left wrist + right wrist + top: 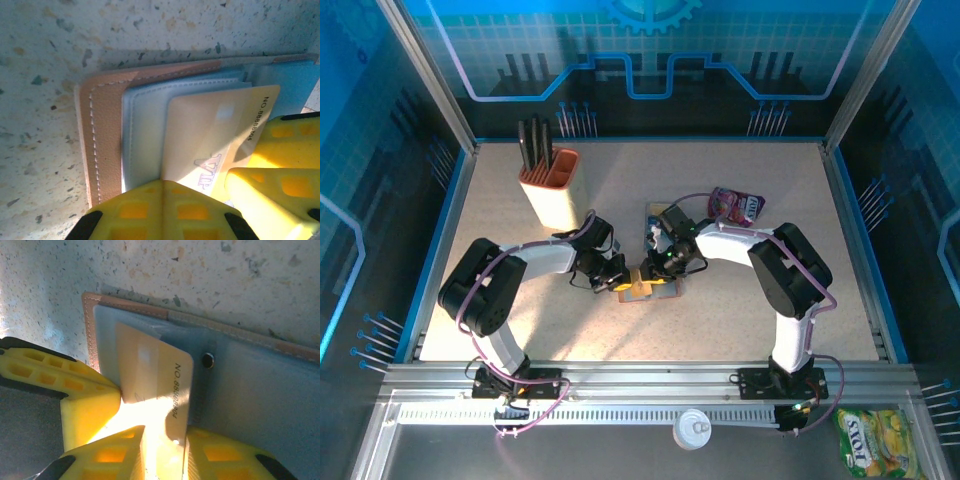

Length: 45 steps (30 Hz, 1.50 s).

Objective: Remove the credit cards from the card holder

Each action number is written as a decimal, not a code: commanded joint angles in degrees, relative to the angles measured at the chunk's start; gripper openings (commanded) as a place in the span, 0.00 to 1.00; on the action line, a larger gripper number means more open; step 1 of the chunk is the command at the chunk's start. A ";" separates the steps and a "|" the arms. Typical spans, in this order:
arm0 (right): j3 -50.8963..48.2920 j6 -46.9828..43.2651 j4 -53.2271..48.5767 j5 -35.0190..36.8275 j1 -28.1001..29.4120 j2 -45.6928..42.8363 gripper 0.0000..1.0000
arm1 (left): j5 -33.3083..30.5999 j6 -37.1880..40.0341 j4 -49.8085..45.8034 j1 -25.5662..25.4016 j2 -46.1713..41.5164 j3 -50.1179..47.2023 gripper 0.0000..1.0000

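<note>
The brown card holder [638, 293] lies open on the table between both arms, showing grey-blue inner pockets [142, 125] and a snap stud [207, 360]. A yellow-tan credit card [210, 135] sticks partway out of a pocket. My left gripper [167, 186] is shut, its tips pressed down on the pocket edge beside the card. My right gripper [165, 440] has a finger on each side of the card's free end [172, 405], a narrow gap still between them. In the top view the left gripper [619, 282] and right gripper [651, 272] meet over the holder.
An orange-and-cream knife block [548, 190] stands at the back left. A purple-pink snack pouch [736, 205] lies behind the right arm. A yellow snack bag [868, 436] and a white cap [693, 430] sit off the table by the front rail.
</note>
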 commanded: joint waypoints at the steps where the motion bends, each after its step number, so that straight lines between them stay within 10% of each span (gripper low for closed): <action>1: -0.76 0.20 0.63 -2.15 -0.26 -1.60 0.23 | -1.43 1.83 -2.68 -0.10 1.23 0.72 0.00; 45: 3.10 -8.52 -12.65 4.60 -4.04 -11.07 0.00 | -1.10 3.41 -5.88 0.33 -0.72 4.97 0.00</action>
